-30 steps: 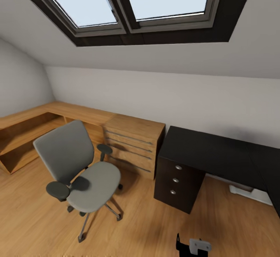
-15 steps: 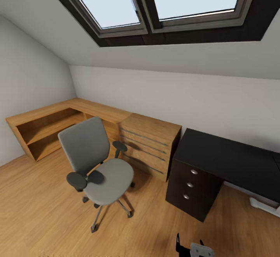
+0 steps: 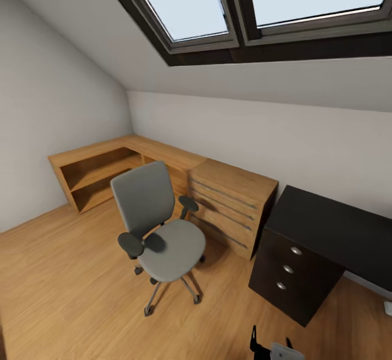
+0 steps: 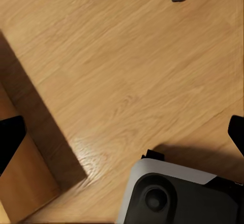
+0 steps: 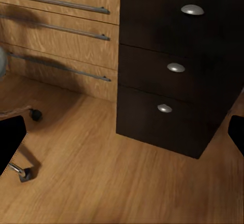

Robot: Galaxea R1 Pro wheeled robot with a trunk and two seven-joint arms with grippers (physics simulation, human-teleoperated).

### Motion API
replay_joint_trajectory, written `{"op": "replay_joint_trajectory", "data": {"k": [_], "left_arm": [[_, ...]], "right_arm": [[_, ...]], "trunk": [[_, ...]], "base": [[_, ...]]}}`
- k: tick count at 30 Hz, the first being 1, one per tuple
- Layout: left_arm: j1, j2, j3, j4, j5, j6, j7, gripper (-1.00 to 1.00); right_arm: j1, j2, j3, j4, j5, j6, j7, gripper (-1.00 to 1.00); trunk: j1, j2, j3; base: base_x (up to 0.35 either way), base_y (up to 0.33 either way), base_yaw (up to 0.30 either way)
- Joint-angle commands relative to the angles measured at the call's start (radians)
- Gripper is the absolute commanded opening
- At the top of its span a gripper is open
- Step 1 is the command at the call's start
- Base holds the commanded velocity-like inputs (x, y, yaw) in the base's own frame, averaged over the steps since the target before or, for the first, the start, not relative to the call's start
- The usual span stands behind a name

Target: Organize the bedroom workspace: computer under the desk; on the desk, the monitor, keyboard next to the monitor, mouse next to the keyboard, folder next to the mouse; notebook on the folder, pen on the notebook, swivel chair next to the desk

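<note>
One swivel chair: grey seat & back, 2 round black armrests, metal star base on casters, standing on wood floor just left of light wooden drawer unit w/ 4 long silver pulls. Right of that, just apart from it, black glossy table; its dark unit has 3 drawers w/ 3 silver knobs. 2 skylight panes overhead. Left claw & right claw: both spread wide, holding nothing, over floor.

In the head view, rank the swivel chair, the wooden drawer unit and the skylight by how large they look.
1. skylight, cropped by the frame
2. swivel chair
3. wooden drawer unit
The chair stands nearer the camera, so that ranking is unsure.
</note>
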Motion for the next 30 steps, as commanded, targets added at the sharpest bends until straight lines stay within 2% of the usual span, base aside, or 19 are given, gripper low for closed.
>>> {"op": "replay_joint_trajectory", "data": {"k": [1, 5, 8, 18, 22, 26, 28, 30], "left_arm": [[0.0, 0.0, -0.003, -0.002, 0.008, -0.003, 0.002, 1.0], [0.0, 0.0, -0.004, -0.002, 0.007, -0.021, 0.002, 1.0], [0.0, -0.001, -0.007, 0.022, 0.005, -0.067, 0.001, 1.0], [0.0, -0.001, -0.007, 0.044, 0.003, -0.132, 0.0, 1.0], [0.0, -0.002, -0.006, 0.048, 0.004, -0.177, 0.0, 1.0], [0.0, -0.002, -0.007, 0.074, 0.003, -0.273, -0.001, 1.0], [0.0, -0.003, -0.013, 0.121, 0.003, -0.401, -0.004, 1.0], [0.0, -0.003, -0.029, 0.148, 0.003, -0.449, -0.005, 1.0]], "right_arm": [[-0.001, 0.001, 0.009, 0.002, -0.003, -0.006, -0.01, 1.0], [-0.001, 0.003, 0.009, 0.002, -0.002, -0.014, -0.022, 1.0], [-0.001, 0.004, 0.009, 0.002, -0.002, -0.019, -0.028, 1.0], [0.0, 0.001, 0.008, 0.001, 0.0, -0.02, -0.03, 1.0], [0.0, -0.004, 0.007, -0.001, 0.008, -0.021, -0.03, 1.0], [0.005, -0.023, 0.007, 0.0, 0.03, -0.025, -0.03, 1.0], [0.024, -0.047, 0.007, 0.0, 0.059, -0.032, -0.03, 1.0], [0.041, -0.057, 0.007, -0.001, 0.077, -0.045, -0.031, 1.0]], "trunk": [[0.001, -0.002, -0.002], [0.001, -0.002, -0.002], [0.001, -0.002, -0.002], [0.001, -0.002, -0.002], [0.001, -0.002, -0.002], [0.001, -0.002, -0.002], [0.001, -0.002, -0.002], [0.001, -0.002, -0.002]], "base": [[0.0, 0.0, 0.28], [0.0, 0.0, 0.28], [0.0, 0.0, 0.28], [0.0, 0.0, 0.28], [0.0, 0.0, 0.28], [0.0, 0.0, 0.28], [0.0, 0.0, 0.28], [0.0, 0.0, 0.28]]}}
